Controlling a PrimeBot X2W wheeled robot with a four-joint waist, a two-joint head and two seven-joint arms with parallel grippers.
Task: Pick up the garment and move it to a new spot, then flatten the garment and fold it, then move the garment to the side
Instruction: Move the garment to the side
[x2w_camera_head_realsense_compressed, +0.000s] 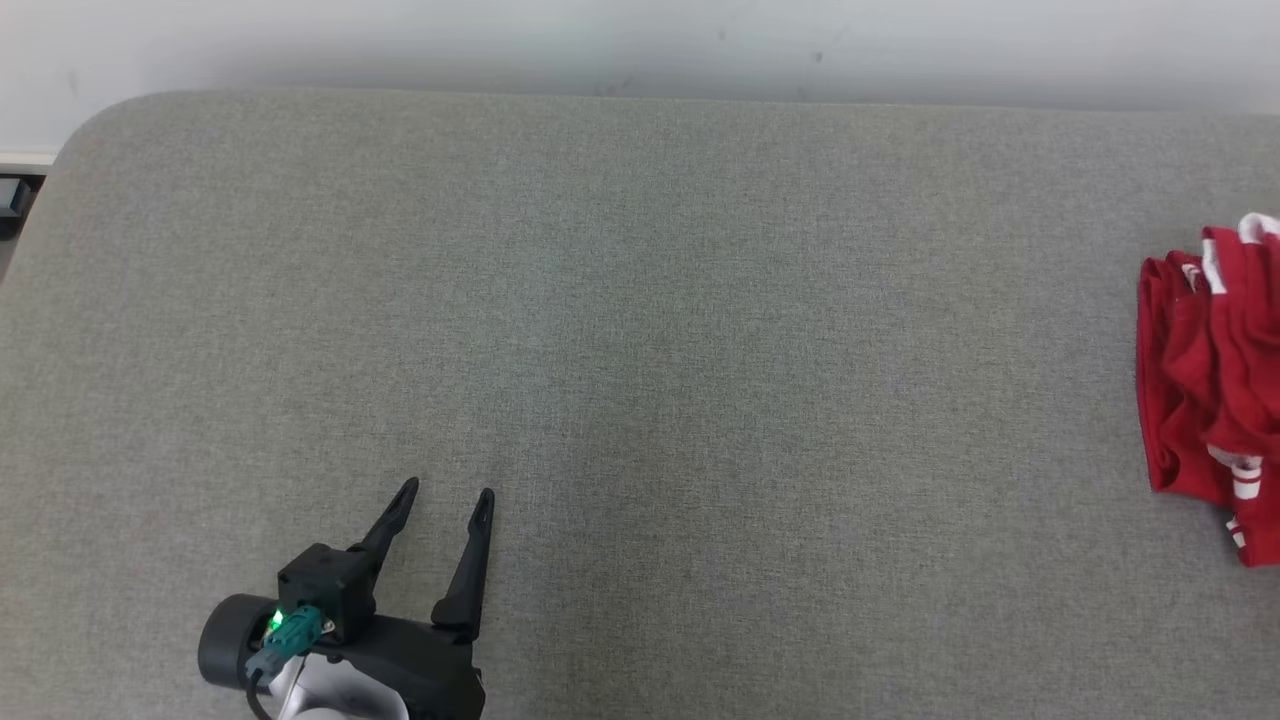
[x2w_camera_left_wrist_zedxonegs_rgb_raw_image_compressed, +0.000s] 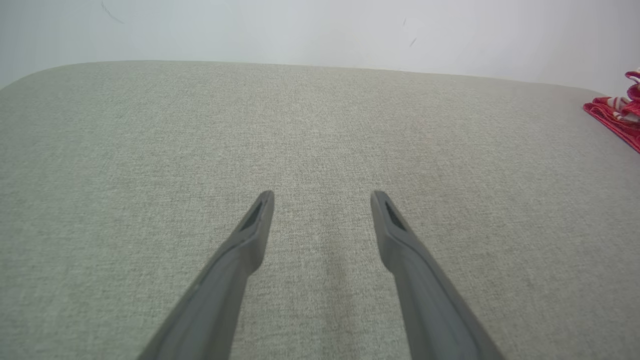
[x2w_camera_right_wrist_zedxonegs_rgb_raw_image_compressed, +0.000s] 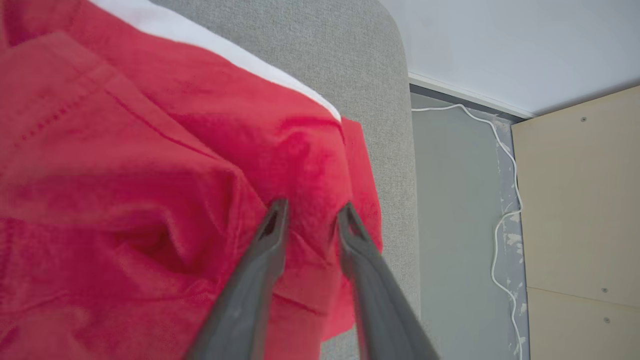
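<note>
Down at the near left, the left hand (x2w_camera_head_realsense_compressed: 447, 490) is low over the grey worktop (x2w_camera_head_realsense_compressed: 640, 300). Its two dark fingers point away toward the far wall (x2w_camera_head_realsense_compressed: 640, 40). They stand wide apart with nothing between them. From the left wrist, the same hand (x2w_camera_left_wrist_zedxonegs_rgb_raw_image_compressed: 322, 195) shows its fingers spread over bare grey cloth. A small green light (x2w_camera_head_realsense_compressed: 275, 622) glows on its wrist.

The garment (x2w_camera_head_realsense_compressed: 1200, 400) is red with white trim. It lies in a crumpled heap at the right end of the worktop, well apart from the left hand. The edge of the head picture cuts it off, so part of it is hidden. From the left wrist, a little bit of the garment (x2w_camera_left_wrist_zedxonegs_rgb_raw_image_compressed: 612, 115) peeks in at the far right.

The right hand (x2w_camera_right_wrist_zedxonegs_rgb_raw_image_compressed: 314, 205) is right up at the garment (x2w_camera_right_wrist_zedxonegs_rgb_raw_image_compressed: 150, 175). Its fingers are close together, with a narrow gap, and their tips are against the red cloth. The cloth looks blurry there, so I cannot tell if the hand pinches a fold or just touches it. Past the end of the worktop are a grey floor (x2w_camera_right_wrist_zedxonegs_rgb_raw_image_compressed: 450, 225), a thin white cable (x2w_camera_right_wrist_zedxonegs_rgb_raw_image_compressed: 505, 210) and a pale wooden panel (x2w_camera_right_wrist_zedxonegs_rgb_raw_image_compressed: 580, 210).
</note>
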